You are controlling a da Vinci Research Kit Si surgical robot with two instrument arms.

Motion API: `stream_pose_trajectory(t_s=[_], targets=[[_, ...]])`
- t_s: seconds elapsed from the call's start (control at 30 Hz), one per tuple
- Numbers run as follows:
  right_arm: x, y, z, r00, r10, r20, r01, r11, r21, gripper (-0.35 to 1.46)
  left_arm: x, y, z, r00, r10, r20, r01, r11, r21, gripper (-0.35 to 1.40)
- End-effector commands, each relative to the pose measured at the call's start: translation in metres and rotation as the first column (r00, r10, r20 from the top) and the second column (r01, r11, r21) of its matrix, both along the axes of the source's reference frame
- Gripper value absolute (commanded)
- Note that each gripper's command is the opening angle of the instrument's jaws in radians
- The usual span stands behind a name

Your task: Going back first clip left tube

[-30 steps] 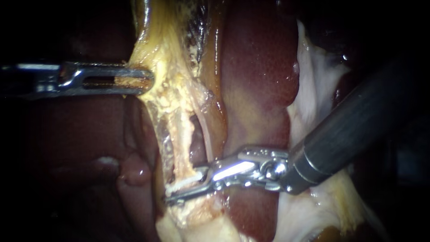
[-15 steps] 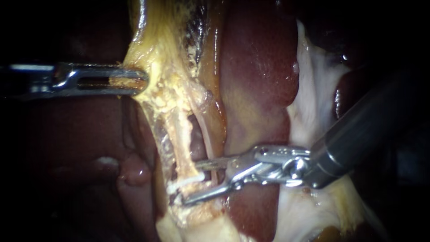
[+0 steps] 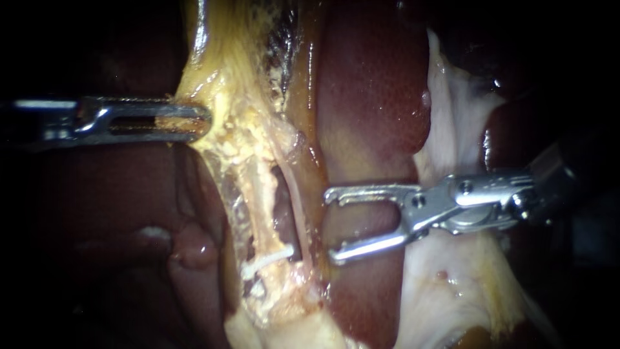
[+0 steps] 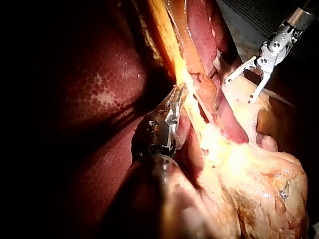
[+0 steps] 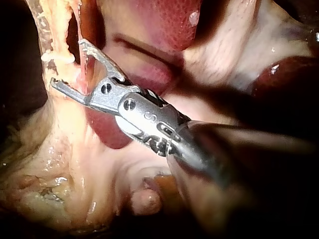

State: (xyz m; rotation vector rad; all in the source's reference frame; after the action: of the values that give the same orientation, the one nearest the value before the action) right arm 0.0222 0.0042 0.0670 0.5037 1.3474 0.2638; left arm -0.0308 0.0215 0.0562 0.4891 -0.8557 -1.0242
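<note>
A white clip [image 3: 268,258] sits across the low end of the left tube [image 3: 258,187], a yellowish strand; it also shows in the right wrist view as the clip [image 5: 57,57]. My right instrument [image 3: 329,224] stands to the right of the clip and apart from it, over the liver, jaws wide open and empty. The same open jaws [image 5: 67,62] show in its wrist view, just beside the clip. My left instrument [image 3: 187,119] is shut on the yellow tissue [image 3: 226,129] above the tubes, and it grips this tissue [image 4: 182,92] in the left wrist view too.
Dark red liver [image 3: 374,97] fills the middle. A thinner pale tube [image 3: 298,200] runs right of the clipped one, with a dark gap between them. Pale white tissue [image 3: 452,123] lies under my right instrument's shaft. Yellow fatty tissue [image 3: 278,317] spreads below the clip.
My right instrument's jaws, which stood around the clip on the tube, have opened and drawn back to the right, leaving the clip on the tube. My left instrument has shifted slightly left with its tissue.
</note>
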Motion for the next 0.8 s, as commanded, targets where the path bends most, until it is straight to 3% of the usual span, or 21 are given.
stream_pose_trajectory(t_s=[0.03,0.2,0.33,0.6,0.8], targets=[[-0.0002,0.0002,-0.0003,1.0000,0.000,0.000,0.000,1.000,-0.006,0.59,0.0000,0.0000,0.0000,1.0000,0.000,0.000,0.000,1.000,0.000,-0.35],[-0.0006,0.0008,-0.0011,0.9997,0.009,-0.022,-0.010,0.999,-0.032,0.59,-0.0004,-0.0002,0.0007,1.0000,-0.002,-0.002,0.002,1.000,-0.003,-0.35],[-0.0006,0.0008,-0.0010,0.9997,0.007,-0.023,-0.008,0.999,-0.043,0.59,-0.0013,-0.0012,0.0024,1.0000,-0.005,-0.006,0.005,1.000,-0.014,-0.35],[-0.0007,0.0008,-0.0010,0.9997,0.005,-0.025,-0.007,0.998,-0.055,0.59,-0.0048,-0.0031,0.0070,0.9995,0.026,-0.018,-0.027,1.000,-0.010,-0.35],[-0.0007,0.0008,-0.0010,0.9996,0.007,-0.028,-0.009,0.998,-0.054,0.59,-0.0065,-0.0030,0.0075,0.9994,0.028,-0.018,-0.028,1.000,-0.007,-0.35]])
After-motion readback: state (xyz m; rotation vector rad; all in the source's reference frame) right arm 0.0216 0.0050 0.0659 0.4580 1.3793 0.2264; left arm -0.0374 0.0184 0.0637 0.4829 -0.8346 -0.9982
